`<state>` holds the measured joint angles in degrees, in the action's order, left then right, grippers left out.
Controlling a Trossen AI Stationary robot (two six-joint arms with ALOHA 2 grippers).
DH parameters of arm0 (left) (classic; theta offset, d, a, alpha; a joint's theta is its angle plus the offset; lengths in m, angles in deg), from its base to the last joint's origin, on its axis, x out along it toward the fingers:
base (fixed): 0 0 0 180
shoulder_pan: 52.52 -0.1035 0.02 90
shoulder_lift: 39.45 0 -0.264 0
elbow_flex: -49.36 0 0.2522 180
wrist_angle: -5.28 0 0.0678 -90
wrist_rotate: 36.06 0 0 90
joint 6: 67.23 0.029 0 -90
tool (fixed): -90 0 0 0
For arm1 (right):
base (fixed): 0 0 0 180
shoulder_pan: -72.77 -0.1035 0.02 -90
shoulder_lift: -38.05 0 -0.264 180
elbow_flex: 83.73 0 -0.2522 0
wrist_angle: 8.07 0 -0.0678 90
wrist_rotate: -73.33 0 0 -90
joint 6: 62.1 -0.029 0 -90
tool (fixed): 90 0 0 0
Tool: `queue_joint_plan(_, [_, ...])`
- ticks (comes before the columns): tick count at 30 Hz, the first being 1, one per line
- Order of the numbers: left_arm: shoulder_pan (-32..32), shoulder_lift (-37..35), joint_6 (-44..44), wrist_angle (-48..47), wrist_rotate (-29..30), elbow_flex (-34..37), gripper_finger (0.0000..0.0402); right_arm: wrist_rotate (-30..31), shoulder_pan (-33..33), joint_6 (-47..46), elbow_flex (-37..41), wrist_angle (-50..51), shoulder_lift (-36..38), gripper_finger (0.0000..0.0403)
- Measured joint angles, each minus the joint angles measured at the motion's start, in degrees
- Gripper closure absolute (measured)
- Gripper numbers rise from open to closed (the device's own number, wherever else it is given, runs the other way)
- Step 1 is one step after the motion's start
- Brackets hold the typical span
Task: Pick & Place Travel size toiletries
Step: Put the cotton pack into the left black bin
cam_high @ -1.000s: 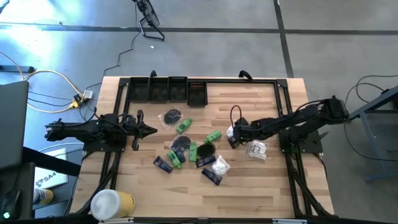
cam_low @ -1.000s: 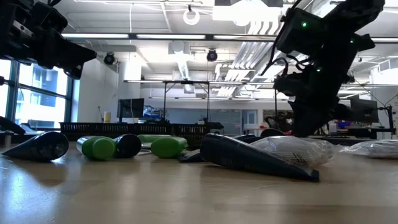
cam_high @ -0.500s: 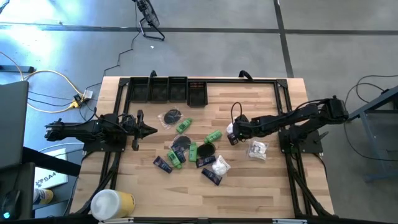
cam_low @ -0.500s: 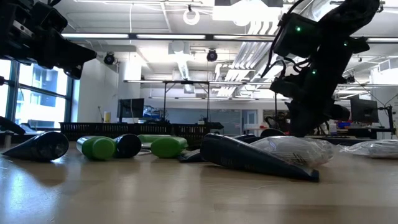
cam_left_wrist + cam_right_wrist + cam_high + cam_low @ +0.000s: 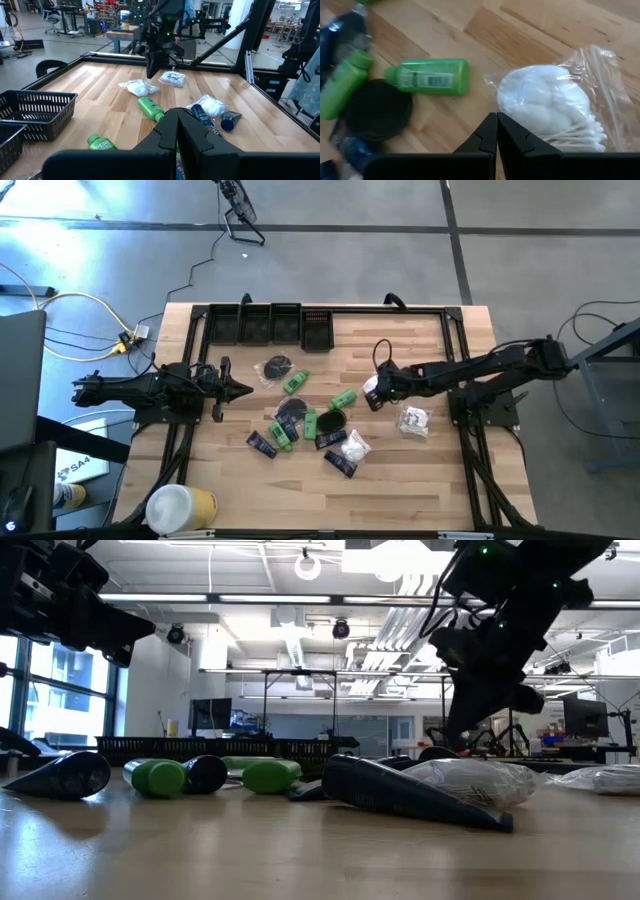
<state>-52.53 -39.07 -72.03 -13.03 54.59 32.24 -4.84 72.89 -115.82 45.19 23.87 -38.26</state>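
The toiletries lie in a loose cluster mid-table: green bottles (image 5: 295, 383) (image 5: 344, 399), black discs (image 5: 277, 366) (image 5: 332, 420), dark sachets (image 5: 262, 444) (image 5: 340, 464) and white wrapped packets (image 5: 412, 420) (image 5: 354, 445). My right gripper (image 5: 373, 398) is shut and low over the table, at the near edge of another white packet (image 5: 545, 102), which lies flat; a green bottle (image 5: 432, 76) and a disc (image 5: 377, 110) lie just beyond. My left gripper (image 5: 243, 389) is shut and empty, held level left of the cluster. My right gripper's shut fingertips (image 5: 490, 125) stand at the edge of the white packet's clear wrap (image 5: 492, 82), coming slanting down from the table's right. I cannot tell whether they touch it.
Black mesh baskets (image 5: 270, 323) stand in a row at the far left inside the black frame (image 5: 455, 330). A large white-and-yellow cylinder (image 5: 180, 508) lies at the near left corner. Bare wood shows along the far right and near edge.
My right gripper, still shut, has moved a little toward the table's far-left, along the white packet, with the arm lifting. The toiletries lie as before.
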Motion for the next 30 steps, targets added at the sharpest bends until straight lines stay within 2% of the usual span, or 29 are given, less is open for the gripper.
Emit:
queue_joint_plan(6, [0.02,0.00,0.00,0.02,0.00,0.00,0.0400,-0.35,-0.11,-1.29,-0.02,6.87,5.48,0.0400])
queue_joint_plan(14, [0.01,0.00,0.00,-0.01,0.00,0.00,0.0400,-7.71,-0.11,-3.47,0.00,16.47,10.04,0.0400])
queue_joint_plan(22, [0.01,0.00,0.00,-0.01,0.00,0.00,0.0400,-6.14,-0.11,-11.07,0.00,24.82,9.82,0.0400])
queue_joint_plan(30, [0.00,0.00,0.00,-0.01,-0.01,0.00,0.0400,-3.66,-0.11,-11.44,0.00,26.36,7.04,0.0394])
